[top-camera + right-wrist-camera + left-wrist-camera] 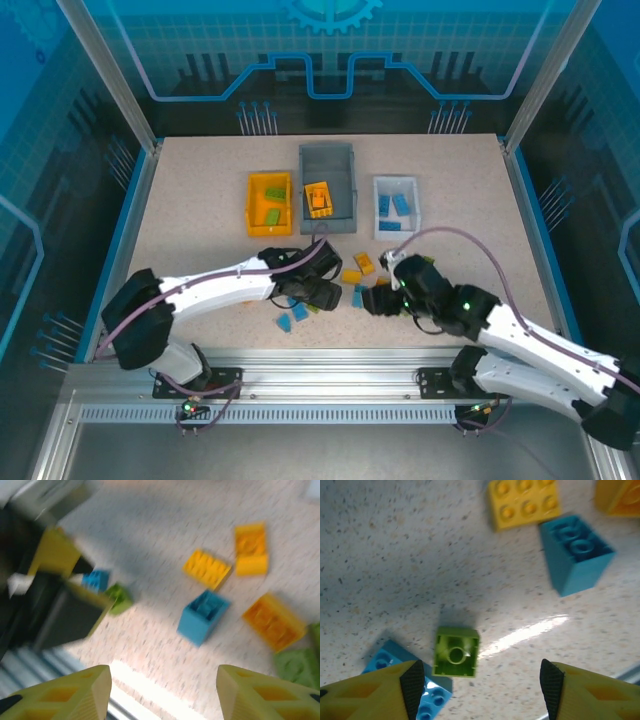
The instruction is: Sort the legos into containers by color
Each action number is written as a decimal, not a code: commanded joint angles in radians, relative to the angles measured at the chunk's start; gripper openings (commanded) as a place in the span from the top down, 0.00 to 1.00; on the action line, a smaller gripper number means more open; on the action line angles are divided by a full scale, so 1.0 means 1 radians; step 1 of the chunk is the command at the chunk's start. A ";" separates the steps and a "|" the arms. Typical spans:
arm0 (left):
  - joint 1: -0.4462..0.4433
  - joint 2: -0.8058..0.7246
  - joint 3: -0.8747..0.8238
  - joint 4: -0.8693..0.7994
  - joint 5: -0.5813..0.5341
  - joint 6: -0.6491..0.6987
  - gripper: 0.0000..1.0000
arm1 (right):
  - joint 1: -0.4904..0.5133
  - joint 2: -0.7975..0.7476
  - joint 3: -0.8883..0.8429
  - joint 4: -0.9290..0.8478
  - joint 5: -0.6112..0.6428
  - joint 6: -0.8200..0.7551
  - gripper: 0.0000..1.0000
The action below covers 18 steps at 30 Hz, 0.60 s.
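My left gripper [482,686] [318,296] hangs open just above the table. A lime green lego [455,652] lies hollow side up just ahead of its left finger, untouched. A flat blue lego [429,696] pokes out under that finger. Further ahead lie an orange lego [523,502] and a blue lego [576,555]. My right gripper [162,690] [382,301] is open with nothing between its fingers, above bare table. A blue lego [202,616] and orange legos [206,569] lie beyond it. The containers stand in a row at the back: yellow-orange [252,205], dark grey [328,155], white [397,183].
Both grippers hover close together over the loose legos [352,277] near the table's front middle. The left gripper's body [60,580] shows at the left of the right wrist view. A metal rail [330,385] runs along the front edge.
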<state>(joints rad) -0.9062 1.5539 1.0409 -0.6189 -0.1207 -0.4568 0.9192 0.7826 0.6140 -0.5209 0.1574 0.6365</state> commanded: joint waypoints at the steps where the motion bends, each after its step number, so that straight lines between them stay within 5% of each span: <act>1: 0.028 0.053 0.069 -0.094 0.047 0.094 0.33 | 0.128 -0.146 -0.069 0.050 0.091 0.137 0.38; 5: 0.035 0.112 0.083 -0.101 0.053 0.122 0.32 | 0.248 -0.248 -0.084 -0.046 0.190 0.184 0.36; 18: 0.021 0.233 0.077 -0.050 0.064 0.125 0.42 | 0.255 -0.100 -0.036 0.023 0.182 0.169 0.36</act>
<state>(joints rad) -0.8761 1.7596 1.1027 -0.6704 -0.0696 -0.3466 1.1645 0.6712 0.5518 -0.5396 0.3332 0.7898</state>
